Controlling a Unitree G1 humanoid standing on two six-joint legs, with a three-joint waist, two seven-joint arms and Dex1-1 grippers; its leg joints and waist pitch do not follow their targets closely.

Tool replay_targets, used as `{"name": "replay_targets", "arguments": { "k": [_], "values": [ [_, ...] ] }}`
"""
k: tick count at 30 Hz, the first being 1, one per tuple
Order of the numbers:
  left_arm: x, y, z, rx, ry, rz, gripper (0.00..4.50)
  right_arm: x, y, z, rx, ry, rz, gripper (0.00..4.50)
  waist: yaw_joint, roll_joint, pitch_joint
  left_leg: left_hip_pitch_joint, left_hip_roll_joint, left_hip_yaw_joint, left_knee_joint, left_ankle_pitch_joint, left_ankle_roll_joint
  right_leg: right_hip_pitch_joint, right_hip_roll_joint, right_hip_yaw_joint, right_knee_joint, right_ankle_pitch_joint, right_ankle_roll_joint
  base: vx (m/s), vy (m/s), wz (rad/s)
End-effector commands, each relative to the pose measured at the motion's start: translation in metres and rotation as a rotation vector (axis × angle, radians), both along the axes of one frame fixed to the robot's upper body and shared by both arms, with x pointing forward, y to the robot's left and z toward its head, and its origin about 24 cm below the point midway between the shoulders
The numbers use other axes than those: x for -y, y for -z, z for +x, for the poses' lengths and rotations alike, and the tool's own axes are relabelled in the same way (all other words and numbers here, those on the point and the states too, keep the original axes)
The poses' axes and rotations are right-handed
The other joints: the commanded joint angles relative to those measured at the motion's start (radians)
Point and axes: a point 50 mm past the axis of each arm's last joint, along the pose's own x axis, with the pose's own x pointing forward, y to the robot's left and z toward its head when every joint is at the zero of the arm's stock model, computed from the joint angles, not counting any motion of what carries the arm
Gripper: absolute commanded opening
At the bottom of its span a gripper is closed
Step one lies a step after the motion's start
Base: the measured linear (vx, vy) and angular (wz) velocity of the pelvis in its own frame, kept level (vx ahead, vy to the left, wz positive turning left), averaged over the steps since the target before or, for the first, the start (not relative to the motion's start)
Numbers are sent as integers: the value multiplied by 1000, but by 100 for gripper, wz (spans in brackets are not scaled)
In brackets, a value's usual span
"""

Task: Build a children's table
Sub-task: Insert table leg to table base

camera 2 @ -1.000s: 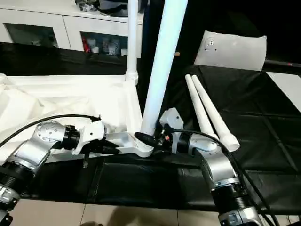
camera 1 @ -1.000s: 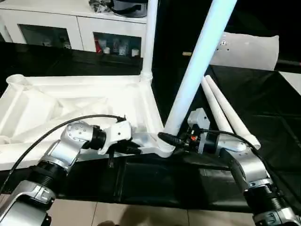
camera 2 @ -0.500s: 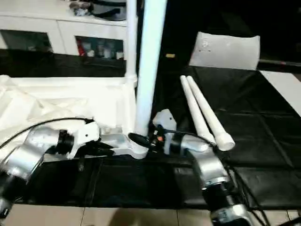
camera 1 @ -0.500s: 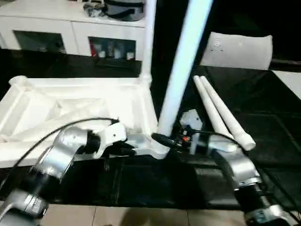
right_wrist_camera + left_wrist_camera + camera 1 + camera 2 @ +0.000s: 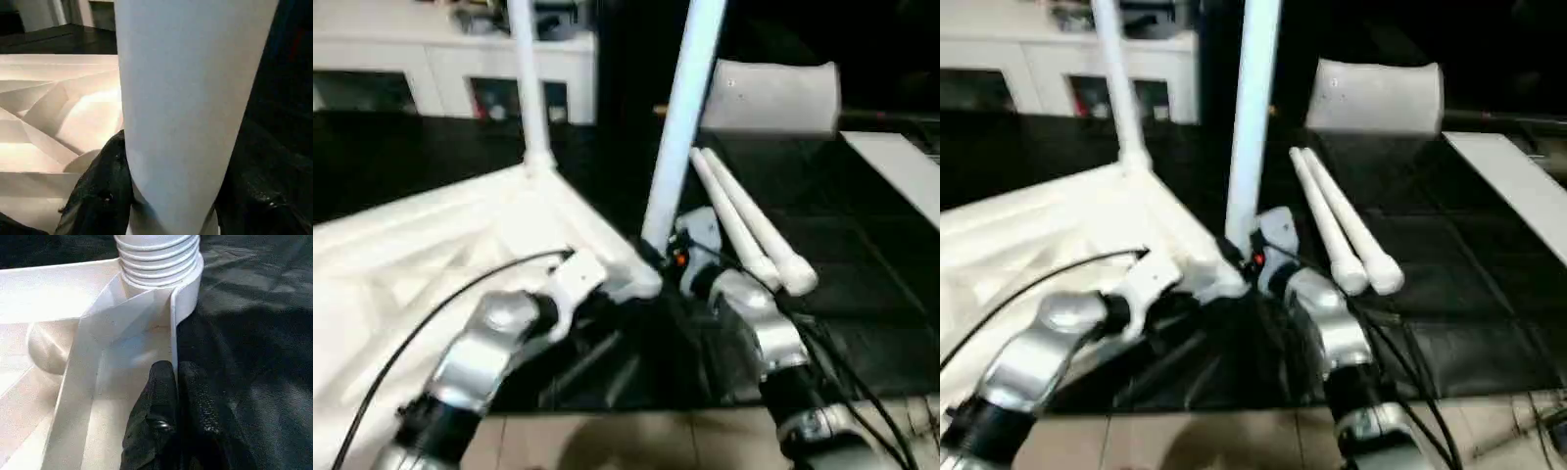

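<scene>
My left gripper [image 5: 172, 382] pinches the tabletop [image 5: 431, 255] rim; my right gripper [image 5: 166, 196] clamps the second leg [image 5: 680, 127]; next, seat it firmly in its socket.

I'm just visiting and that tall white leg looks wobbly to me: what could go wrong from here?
The right gripper grips the tall leg low at its corner socket; if it is not fully seated, it may lean or pop out.

The left gripper pinches only the thin rim of the table top, so the top could slip or twist.

The two loose legs lie close to the right arm and might get knocked.
</scene>
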Motion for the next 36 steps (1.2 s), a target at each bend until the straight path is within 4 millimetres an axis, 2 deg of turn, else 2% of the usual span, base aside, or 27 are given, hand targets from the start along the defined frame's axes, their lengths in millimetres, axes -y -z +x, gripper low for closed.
{"name": "replay_targets", "arguments": {
  "k": [1, 2, 3, 4, 5, 6, 7, 8, 9, 10, 12, 13, 15, 19, 20, 21, 24, 26, 29, 30, 31, 35, 36],
  "values": [
    [12, 1, -3, -8, 67, 9, 0, 6, 26, -7, -114, 41, -66, 191, -1, 22, -27, -1, 1, -100, 53, -86, -4, 21, -185, 54, -225, -999, -34, 66, -67, -30],
    [9, 1, -1, -3, 56, 19, 0, 6, 26, -7, -115, 39, -68, 191, -6, 11, -19, -26, 17, -95, -15, -138, -24, 37, -143, 23, -199, -913, -29, 60, 40, -54],
    [5, 0, 2, 3, 41, 30, 0, 5, 27, -7, -115, 39, -72, 191, -4, 61, -43, -8, 52, -112, -92, -371, -53, 36, -60, -1, -142, -551, -75, 47, 53, -20],
    [2, 0, 4, 6, 34, 37, 0, 5, 28, -8, -114, 41, -75, 191, -22, 62, -45, 0, 57, -111, -106, -474, -59, 33, -43, 4, -121, -313, -129, 47, 53, -20],
    [-3, -1, 8, 12, 27, 47, 0, 5, 28, -7, -121, 46, -64, 191, -14, 68, -47, 12, 55, -102, -111, -488, -55, 28, -44, 9, -124, -256, -157, 0, 0, 0],
    [-6, -2, 9, 17, 26, 52, 0, 5, 29, -7, -128, 46, -47, 191, -20, 54, -42, 12, 47, -88, -113, -477, -36, 28, -51, 16, -135, -259, -172, 0, 0, 0],
    [-6, -2, 9, 17, 26, 53, 0, 5, 28, -7, -130, 45, -41, 191, -15, 53, -38, 18, 43, -78, -112, -469, -28, 22, -58, 19, -151, -360, -156, 0, 0, 0],
    [-8, -2, 10, 18, 24, 55, 0, 5, 28, -7, -129, 45, -37, 191, -18, 49, -38, 18, 43, -77, -110, -467, -27, 21, -62, 20, -156, -405, -145, 0, 0, 0],
    [-9, -2, 11, 20, 22, 57, 0, 5, 28, -6, -128, 46, -36, 191, -17, 49, -39, 13, 43, -79, -111, -457, -27, 24, -67, 20, -163, -462, -122, 0, 0, 0],
    [-10, -2, 12, 21, 20, 59, 0, 5, 27, -6, -126, 46, -35, 191, -18, 49, -41, 5, 46, -81, -115, -439, -27, 31, -70, 19, -163, -465, -110, 0, 0, 0],
    [-15, 0, 13, 23, 5, 83, 0, 5, 27, -5, -123, 43, -30, 191, -18, 49, -42, 2, 47, -80, -118, -421, -26, 30, -68, 19, -164, -441, -110, 0, 0, 0],
    [-17, 0, 14, 25, 6, 93, 0, 5, 26, -5, -123, 43, -29, 226, -17, 48, -40, 7, 48, -78, -117, -424, -27, 25, -70, 21, -166, -442, -114, 0, 0, 0],
    [-19, 1, 15, 35, 2, 108, 0, 5, 26, -5, -122, 45, -27, 261, -15, 48, -40, 9, 47, -77, -117, -425, -26, 24, -70, 22, -166, -445, -117, 0, 0, 0],
    [-25, 1, 19, 45, -10, 115, 0, 5, 25, -4, -118, 24, -15, 294, -15, 46, -43, 3, 49, -78, -118, -400, -25, 29, -72, 23, -161, -425, -123, 0, 0, 0],
    [-28, 1, 19, 55, -20, 128, 0, 6, 24, -5, -103, 13, -22, 303, -15, 46, -41, -1, 48, -76, -120, -387, -20, 31, -70, 21, -161, -427, -121, 0, 0, 0],
    [-30, 1, 20, 81, -9, 141, 0, 6, 23, -6, -103, -4, -12, 309, -14, 47, -40, 3, 47, -74, -118, -389, -17, 27, -73, 22, -166, -448, -118, 0, 0, 0],
    [-32, 1, 21, 111, -8, 153, 0, 7, 21, -8, -96, -11, 1, 347, -15, 45, -40, -2, 51, -75, -120, -377, -19, 31, -73, 22, -163, -439, -118, 0, 0, 0],
    [-33, 0, 21, 120, 8, 147, 0, 10, 20, -9, -88, -10, 4, 352, -15, 45, -39, -1, 50, -72, -120, -373, -16, 30, -73, 21, -164, -452, -115, 0, 0, 0],
    [-34, -2, 26, 108, -1, 96, 0, 16, 15, -14, -64, -45, 56, 390, -13, 45, -40, -2, 51, -69, -119, -347, -10, 31, -73, 25, -163, -426, -123, 0, 0, 0],
    [-35, -4, 28, 100, 0, 71, 0, 18, 13, -17, -56, -67, 75, 390, -9, 44, -42, 1, 52, -66, -118, -328, -4, 31, -73, 28, -160, -394, -126, 0, 0, 0],
    [-35, -4, 29, 95, 12, 62, 0, 20, 12, -19, -54, -80, 75, 401, -9, 44, -44, -4, 55, -66, -120, -297, 1, 36, -70, 28, -152, -339, -142, 0, 0, 0],
    [-34, -7, 30, 90, 108, 21, 0, 31, 6, -29, -5, -148, 37, 431, -7, 42, -47, -7, 55, -61, -118, -275, 8, 39, -71, 30, -146, -309, -152, 0, 0, 0],
    [-34, -7, 29, 100, 180, 22, 0, 39, 3, -31, 11, -172, 21, 444, -5, 43, -48, -4, 55, -58, -116, -263, 11, 35, -69, 31, -146, -295, -159, 51, -12, 3]
  ]
}}
